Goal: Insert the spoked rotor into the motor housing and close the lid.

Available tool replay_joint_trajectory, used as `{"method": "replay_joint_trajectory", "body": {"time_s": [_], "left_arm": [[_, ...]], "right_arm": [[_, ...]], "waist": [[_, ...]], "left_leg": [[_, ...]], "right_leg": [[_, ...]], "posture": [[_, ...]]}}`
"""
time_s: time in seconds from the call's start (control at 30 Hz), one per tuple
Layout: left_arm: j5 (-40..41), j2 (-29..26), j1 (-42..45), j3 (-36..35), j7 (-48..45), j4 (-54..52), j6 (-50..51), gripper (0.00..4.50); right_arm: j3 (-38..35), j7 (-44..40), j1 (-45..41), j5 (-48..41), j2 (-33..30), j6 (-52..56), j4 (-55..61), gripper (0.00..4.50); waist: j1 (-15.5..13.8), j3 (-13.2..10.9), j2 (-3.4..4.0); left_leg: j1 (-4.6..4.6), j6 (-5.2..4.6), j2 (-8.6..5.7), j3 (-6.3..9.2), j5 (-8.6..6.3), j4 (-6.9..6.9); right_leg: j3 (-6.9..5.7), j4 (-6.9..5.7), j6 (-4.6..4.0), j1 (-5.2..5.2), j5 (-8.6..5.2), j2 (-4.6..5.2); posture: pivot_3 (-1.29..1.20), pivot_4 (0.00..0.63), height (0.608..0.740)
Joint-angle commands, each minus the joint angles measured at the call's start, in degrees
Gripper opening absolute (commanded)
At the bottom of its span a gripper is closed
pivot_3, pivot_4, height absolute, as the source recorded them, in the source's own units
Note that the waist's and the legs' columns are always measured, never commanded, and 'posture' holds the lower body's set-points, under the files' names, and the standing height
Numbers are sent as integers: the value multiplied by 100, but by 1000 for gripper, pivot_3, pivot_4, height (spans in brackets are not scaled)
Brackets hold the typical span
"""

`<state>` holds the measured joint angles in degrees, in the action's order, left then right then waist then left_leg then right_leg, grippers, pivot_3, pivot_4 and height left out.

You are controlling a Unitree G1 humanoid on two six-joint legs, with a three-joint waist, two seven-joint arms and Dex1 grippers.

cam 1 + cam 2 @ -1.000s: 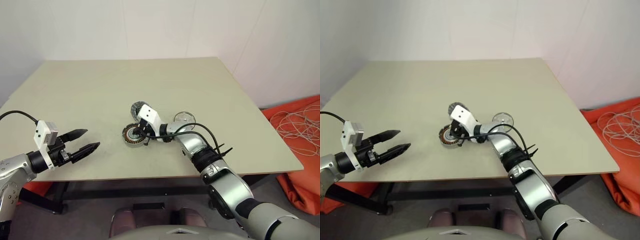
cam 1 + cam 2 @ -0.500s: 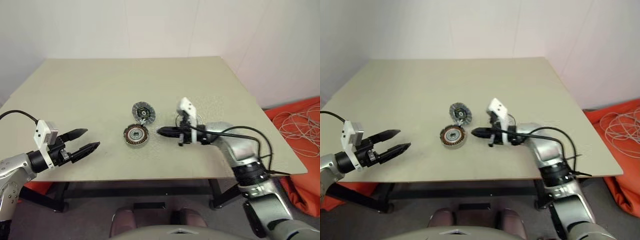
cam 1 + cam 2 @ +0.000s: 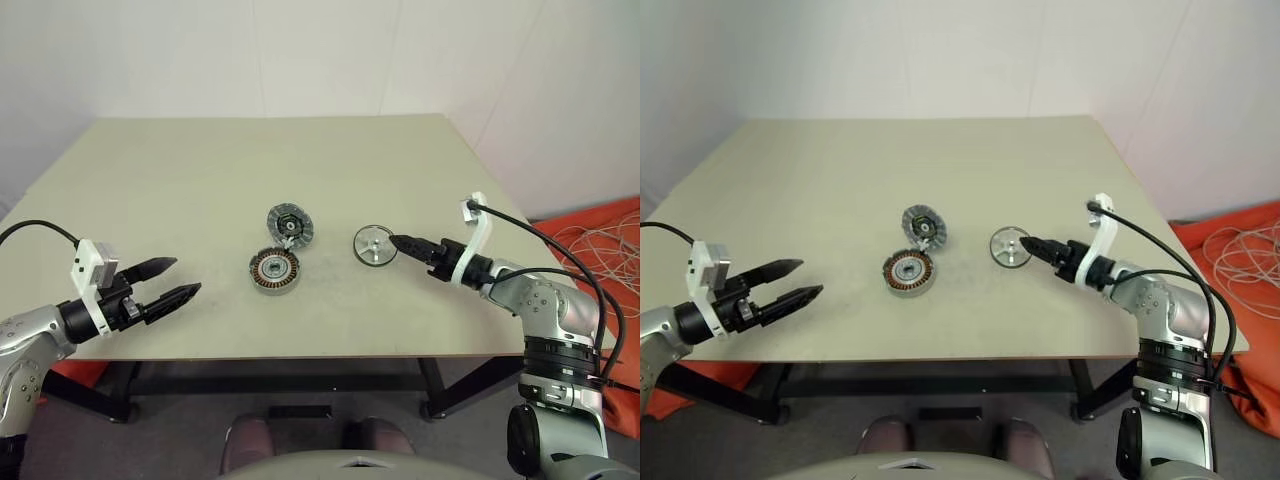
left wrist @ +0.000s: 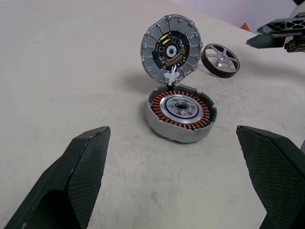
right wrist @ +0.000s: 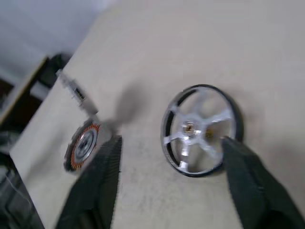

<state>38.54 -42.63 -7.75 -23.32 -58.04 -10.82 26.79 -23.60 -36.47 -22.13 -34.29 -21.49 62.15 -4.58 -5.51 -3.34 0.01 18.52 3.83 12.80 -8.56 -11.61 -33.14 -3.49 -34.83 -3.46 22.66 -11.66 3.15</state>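
- Step in hand, as I judge it: the reach for the rotor [image 3: 374, 245]. The right gripper [image 3: 398, 243] points at it from just to its right, not yet around it.
- The right jaws stand apart in the right wrist view, with the rotor between and beyond the fingertips; nothing is held.
- The left gripper [image 3: 182, 280] hovers near the table's [image 3: 200, 160] near-left edge, well apart from the parts, jaws wide and empty.
- The housing [image 3: 274, 271] sits mid-table, copper windings showing, so it is empty.
- The lid [image 3: 290, 224] stands tilted up at the housing's far side, apparently joined at its rim, dark green-marked face towards the robot.
- The rotor lies flat on the table, right of the housing and apart from it.
- Next, I'd say: close on the rotor's rim, carry it left, seat it level over the housing's hub, then swing the lid down.
- Count: one rotor, one housing, one lid, two grippers.
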Motion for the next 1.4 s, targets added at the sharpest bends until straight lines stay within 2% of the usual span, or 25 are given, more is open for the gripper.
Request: {"method": "replay_joint_trajectory", "body": {"time_s": [0.03, 0.67, 0.9, 1.4], "left_arm": [[-4, -55, 21, -94, -45, -58, -95, 4500], [-55, -122, 144, -47, -161, 65, -86, 4500], [-134, -213, 495, 63, -272, 298, -88, 4500], [-171, -88, 533, 158, -253, 238, -96, 4500]], "right_arm": [[-322, 387, -109, -218, 47, 62, -142, 4456], [-45, 819, -17, -215, 417, -173, -710, 4456], [71, 847, -76, -234, 542, -462, -895, 4456], [146, 928, -238, -345, 693, -525, -893, 4456]], "waist": [[-2, 0, 2], [1, 1, 16], [9, 2, 13], [27, 3, 11]], "left_leg": [[2, 0, 0, 0, 0, 1], [13, 1, 0, -1, 0, 0], [-60, 4, -4, -2, 2, 0], [-58, 4, -1, 0, 2, 1]], "right_leg": [[0, 0, 0, 0, 0, 0], [-4, 2, 1, -1, -1, 3], [-5, 14, 6, -47, -3, 3], [-9, 15, 6, -39, -3, 3]], "posture": [[0, 0, 740], [0, 0, 740], [0, 0, 740], [0, 0, 740]]}}
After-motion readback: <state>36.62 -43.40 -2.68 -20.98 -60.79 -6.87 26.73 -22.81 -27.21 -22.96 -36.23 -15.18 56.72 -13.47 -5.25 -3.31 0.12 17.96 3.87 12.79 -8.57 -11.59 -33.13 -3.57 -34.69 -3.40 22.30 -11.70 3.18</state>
